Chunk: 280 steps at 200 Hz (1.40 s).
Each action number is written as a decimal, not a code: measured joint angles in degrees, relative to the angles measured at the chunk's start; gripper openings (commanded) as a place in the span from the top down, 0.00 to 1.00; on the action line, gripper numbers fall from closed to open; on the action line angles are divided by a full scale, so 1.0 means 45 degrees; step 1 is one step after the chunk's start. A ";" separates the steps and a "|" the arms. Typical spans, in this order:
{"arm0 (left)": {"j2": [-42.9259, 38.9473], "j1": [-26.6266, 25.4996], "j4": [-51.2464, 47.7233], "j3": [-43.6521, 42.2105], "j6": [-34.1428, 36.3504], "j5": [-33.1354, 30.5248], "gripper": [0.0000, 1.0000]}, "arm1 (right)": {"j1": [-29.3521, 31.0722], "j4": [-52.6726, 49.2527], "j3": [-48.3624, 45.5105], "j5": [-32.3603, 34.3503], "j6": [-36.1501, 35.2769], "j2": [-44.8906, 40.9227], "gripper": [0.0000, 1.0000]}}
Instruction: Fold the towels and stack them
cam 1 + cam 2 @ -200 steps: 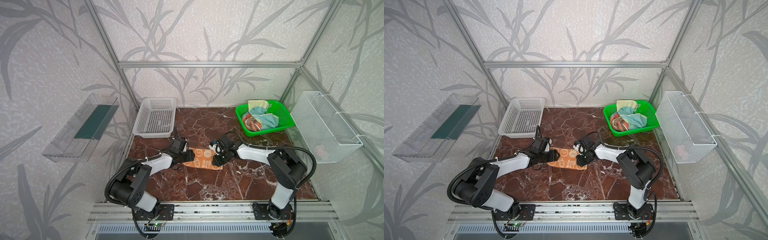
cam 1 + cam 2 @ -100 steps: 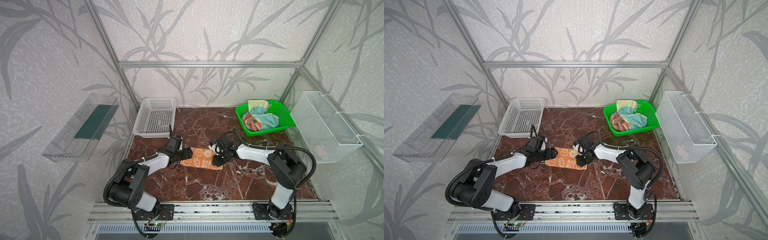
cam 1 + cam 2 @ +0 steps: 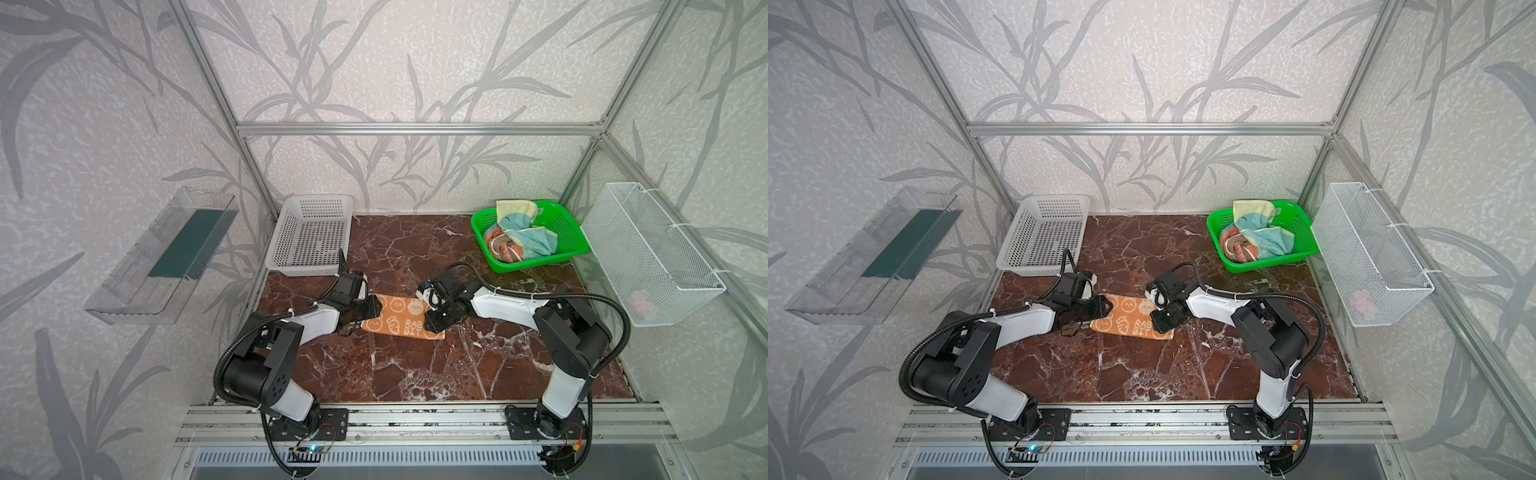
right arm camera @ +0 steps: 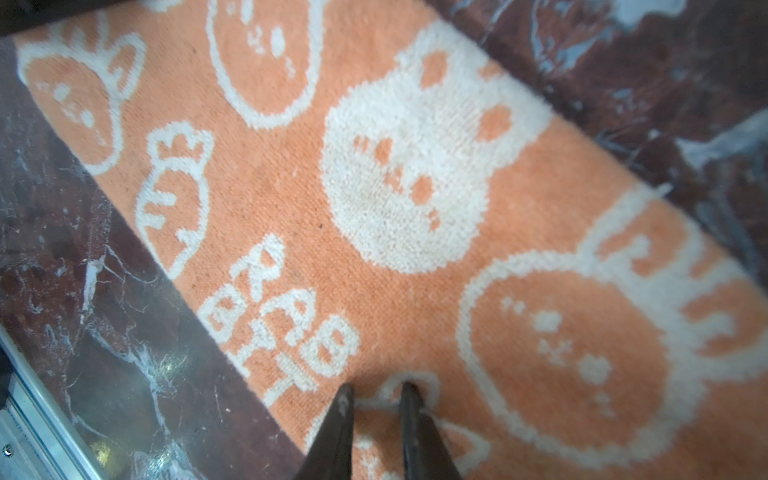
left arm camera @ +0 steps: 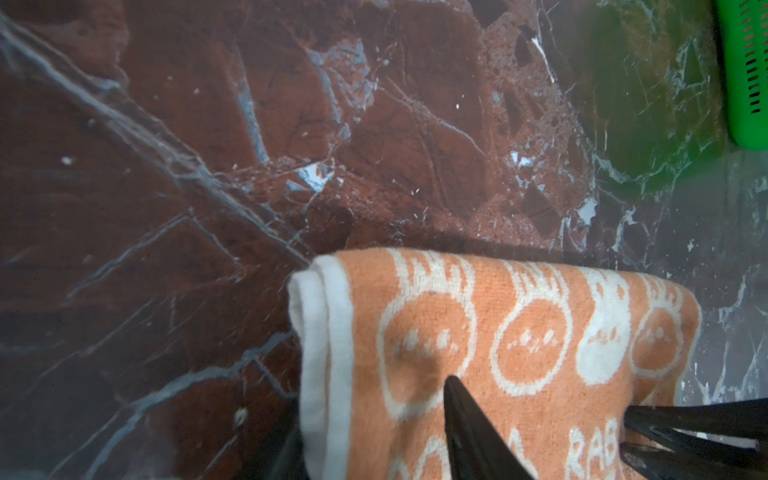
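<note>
While the surface (image 3: 415,374) is carrying it, the folded orange towel (image 3: 399,321) is lying between both end effectors; the left end effector (image 3: 370,311) is straddling its hem, jaws apart; the right end effector (image 4: 376,392) is pressing it, jaws nearly together, grip unclear.

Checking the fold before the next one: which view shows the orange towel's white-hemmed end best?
The left wrist view: the orange towel is close up and its white hem shows two layers clearly. In both top views the left fingers mostly hide that end. The right wrist view shows only the printed middle, no hem.
</note>
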 measured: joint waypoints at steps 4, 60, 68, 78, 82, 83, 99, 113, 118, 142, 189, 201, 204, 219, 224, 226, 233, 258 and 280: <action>0.0019 -0.0005 0.0029 0.0000 -0.0010 0.0034 0.57 | 0.0000 0.0000 0.0005 0.0000 -0.0005 0.0000 0.77; 0.0136 -0.0155 0.0257 -0.0121 0.0010 0.0287 0.72 | 0.0005 -0.0015 0.0024 0.0000 -0.0029 0.0024 0.77; 0.0136 -0.0170 0.0267 -0.0141 0.0010 0.0296 0.77 | 0.0005 -0.0015 0.0024 -0.0005 -0.0039 0.0024 0.77; 0.0136 -0.0194 0.0277 -0.0175 -0.0039 0.0321 0.81 | 0.0005 -0.0015 0.0024 0.0000 -0.0039 0.0024 0.77; 0.0141 -0.0209 0.0257 -0.0185 0.0019 0.0335 0.86 | 0.0005 -0.0015 0.0024 0.0000 -0.0039 0.0024 0.77; 0.0141 -0.0214 0.0257 -0.0189 -0.0024 0.0340 0.87 | 0.0005 -0.0015 0.0024 0.0000 -0.0039 0.0024 0.77; 0.0165 -0.0277 0.0194 -0.0199 -0.0087 0.0408 0.99 | 0.0005 -0.0010 0.0024 0.0000 -0.0039 0.0024 0.77; 0.0165 -0.0335 0.0194 -0.0175 -0.0005 0.0486 1.00 | 0.0005 -0.0005 0.0024 0.0000 -0.0039 0.0024 0.77; 0.0165 -0.0335 0.0185 -0.0170 0.0000 0.0495 1.00 | 0.0005 -0.0005 0.0024 -0.0005 -0.0044 0.0024 0.77; 0.0189 -0.0340 -0.0058 -0.0010 0.0010 0.0491 1.00 | 0.0005 0.0034 0.0015 -0.0005 -0.0097 0.0010 0.76; 0.0510 -0.0447 -0.1991 0.1243 0.0423 0.0282 1.00 | 0.0019 0.0214 -0.0330 0.0529 -0.0578 -0.0627 0.63; 0.0641 -0.0476 -0.2623 0.1773 0.0661 0.0155 1.00 | 0.0019 0.0243 -0.0403 0.0884 -0.0767 -0.1073 0.61; 0.0670 -0.0481 -0.2759 0.1909 0.0680 0.0126 1.00 | 0.0019 0.0257 -0.0418 0.0952 -0.0782 -0.1195 0.60; 0.0763 -0.0491 -0.3371 0.2594 0.0996 -0.0049 1.00 | 0.0019 0.0335 -0.0466 0.1579 -0.0967 -0.1972 0.58; 0.0792 -0.0491 -0.3551 0.2827 0.1078 -0.0121 1.00 | 0.0019 0.0423 -0.0491 0.1792 -0.1015 -0.2244 0.57; 0.0806 -0.0491 -0.3633 0.2924 0.1107 -0.0141 1.00 | 0.0019 0.0466 -0.0515 0.1919 -0.1054 -0.2365 0.57; 0.0855 -0.0491 -0.3871 0.3259 0.1253 -0.0219 1.00 | 0.0019 0.0699 -0.0646 0.2268 -0.1112 -0.2812 0.57; 0.1219 -0.0491 -0.4867 0.4658 0.1894 -0.0597 1.00 | 0.0015 0.1957 -0.1817 0.3371 -0.1321 -0.4648 0.00; 0.1729 -0.0491 -0.5882 0.6071 0.2560 -0.1098 1.00 | 0.0019 0.3337 -0.3279 0.4167 -0.1413 -0.6139 0.01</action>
